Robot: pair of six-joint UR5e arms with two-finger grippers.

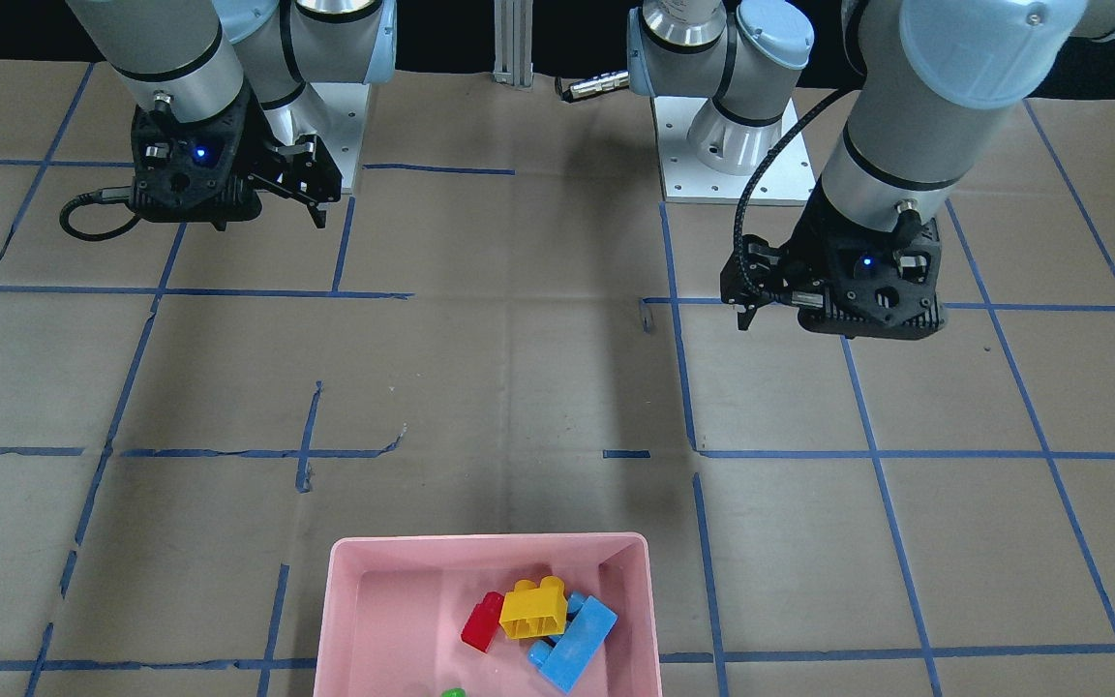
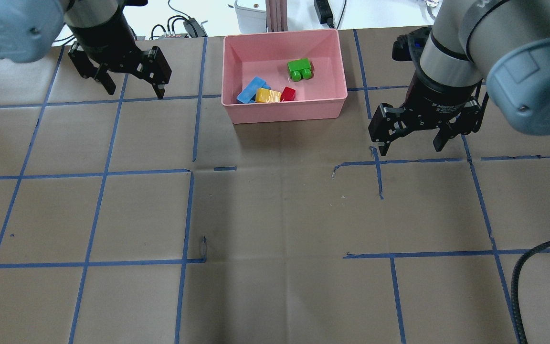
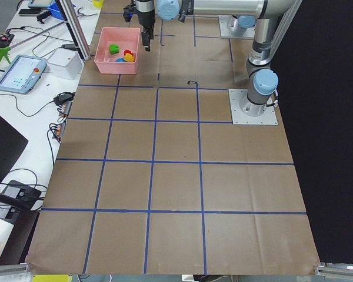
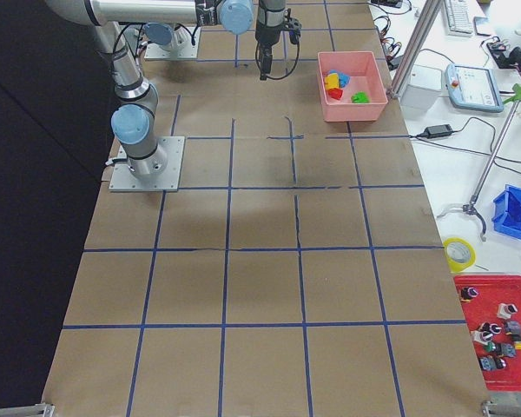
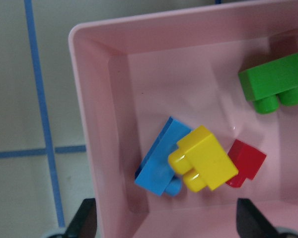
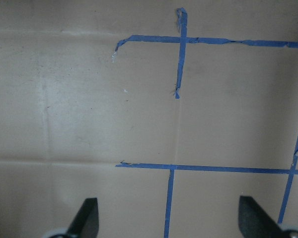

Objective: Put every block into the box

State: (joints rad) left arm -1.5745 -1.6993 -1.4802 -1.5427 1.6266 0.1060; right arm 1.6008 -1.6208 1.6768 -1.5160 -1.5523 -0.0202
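Observation:
The pink box [image 2: 284, 113] stands at the table's far middle edge. All four blocks lie inside it: the green one [image 2: 300, 68] apart at the far right, and the blue [image 2: 250, 90], yellow [image 2: 268, 95] and red [image 2: 288, 93] ones bunched at the near wall. In the left wrist view the yellow block [image 5: 203, 158] rests partly on the blue one [image 5: 156, 158], with the red one [image 5: 246, 161] beside it and the green one [image 5: 273, 82] apart. My left gripper [image 2: 135, 90] is open and empty, raised left of the box. My right gripper [image 2: 411, 148] is open and empty, right of the box over bare table.
The table is brown paper with a blue tape grid [image 2: 191, 172]. An aluminium post [image 2: 275, 14] and cables stand just behind the box. The two arm bases [image 1: 732, 145] sit at the robot's side. A black cable [image 2: 533, 258] hangs at the near right.

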